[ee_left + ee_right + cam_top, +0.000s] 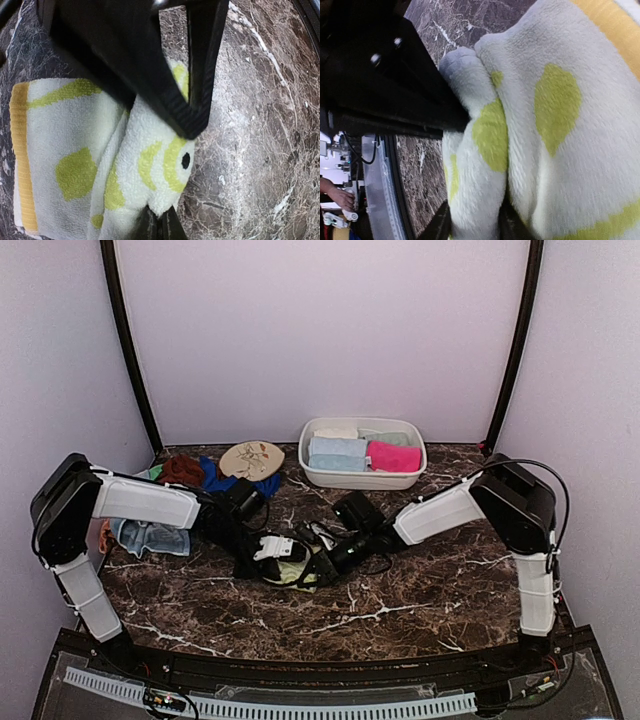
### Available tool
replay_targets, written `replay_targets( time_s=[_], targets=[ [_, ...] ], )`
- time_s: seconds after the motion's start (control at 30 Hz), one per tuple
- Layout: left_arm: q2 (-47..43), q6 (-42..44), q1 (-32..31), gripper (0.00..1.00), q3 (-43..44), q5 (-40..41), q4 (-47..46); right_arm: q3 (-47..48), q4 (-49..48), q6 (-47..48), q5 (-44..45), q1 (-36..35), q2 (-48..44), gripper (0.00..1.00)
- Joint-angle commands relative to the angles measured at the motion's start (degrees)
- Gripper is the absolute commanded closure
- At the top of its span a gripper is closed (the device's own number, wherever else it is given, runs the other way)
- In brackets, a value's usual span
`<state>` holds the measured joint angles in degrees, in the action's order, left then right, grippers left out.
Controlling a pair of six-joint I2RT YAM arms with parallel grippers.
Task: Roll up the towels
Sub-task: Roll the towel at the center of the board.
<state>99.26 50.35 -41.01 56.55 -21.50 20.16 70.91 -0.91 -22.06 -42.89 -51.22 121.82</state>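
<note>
A pale towel with yellow-green patches (292, 573) lies bunched on the marble table, mid-front, with both grippers meeting at it. My left gripper (280, 556) comes in from the left. In the left wrist view its jaws (159, 226) are shut on a folded corner of the towel (75, 150), which has an orange-yellow band at one edge. My right gripper (326, 562) reaches in from the right. In the right wrist view its fingers (472, 227) stand either side of a thick fold of the towel (570, 125) and press on it.
A white basin (360, 480) at the back holds rolled towels, among them a pale blue one (337, 453) and a hot pink one (393, 456). At back left lie a brown towel (182, 470), a royal blue towel (215, 478), a floral oval disc (251, 459) and a pale blue towel (150, 536).
</note>
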Motion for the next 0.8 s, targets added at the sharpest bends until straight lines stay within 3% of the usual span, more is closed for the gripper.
replay_targets(
  time_s=[0.0,0.03,0.07,0.13,0.17,0.23,0.37,0.57,0.77],
  targets=[
    [3.4,-1.8,2.2,1.0,1.6,-3.5,9.0,-10.7,-7.0,-3.1,11.3,2.2,-9.0,0.63],
    [4.1,-2.2,2.8,1.0,2.5,-4.8,10.4,-13.1,-9.1,-1.8,14.8,2.3,-11.9,0.56],
    [4.8,-2.7,3.4,1.0,3.4,-6.1,12.1,-16.0,-11.4,-0.2,18.5,2.2,-15.5,0.41],
    [6.5,-3.2,4.5,1.0,5.4,-8.9,15.4,-22.4,-18.7,3.6,23.9,1.8,-21.4,0.03],
    [7.3,-3.3,4.9,1.0,6.9,-10.0,17.0,-25.8,-22.0,6.2,26.6,1.1,-24.2,0.0],
    [8.9,-3.0,5.4,1.0,9.0,-12.1,20.5,-31.5,-26.5,13.0,33.1,-1.6,-29.1,0.0],
    [12.2,-2.1,5.4,1.0,13.1,-16.6,28.0,-35.3,-26.1,29.9,47.6,-11.2,-34.3,0.03],
    [16.0,-0.7,5.4,1.0,16.8,-19.2,36.2,-34.4,-26.4,52.4,67.7,-26.7,-29.6,0.11],
    [19.5,-1.5,5.4,1.0,19.2,-18.8,39.0,-30.0,-32.7,68.6,71.4,-30.8,-21.1,0.17]
  ],
)
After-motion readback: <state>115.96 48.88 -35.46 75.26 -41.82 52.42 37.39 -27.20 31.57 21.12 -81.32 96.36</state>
